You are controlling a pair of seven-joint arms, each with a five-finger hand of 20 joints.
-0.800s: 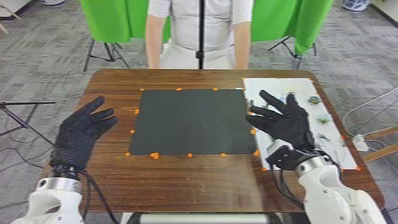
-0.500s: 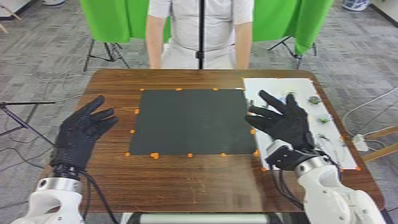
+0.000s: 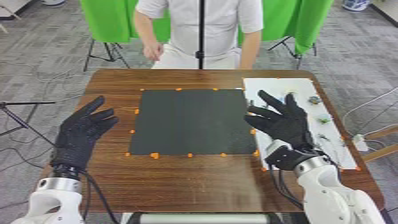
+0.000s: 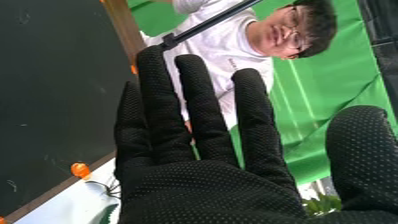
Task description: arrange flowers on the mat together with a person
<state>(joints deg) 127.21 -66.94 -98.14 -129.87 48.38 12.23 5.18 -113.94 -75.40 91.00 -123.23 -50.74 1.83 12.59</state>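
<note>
Hovering above the white sheet (image 3: pixel 266 84), your right robot hand (image 3: pixel 286 125) was released, fingers extended; your left robot hand (image 3: pixel 78 132), equally loose, hung left of the dark mat (image 3: pixel 188 122). Small flowers (image 3: pixel 314 100) lay toward the sheet's right side.

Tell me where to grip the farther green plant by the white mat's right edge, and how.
Probably pinch the plant by its head, right robot hand coming from above: it looks compact, rounded and low; any stem is too small to tell.
</note>
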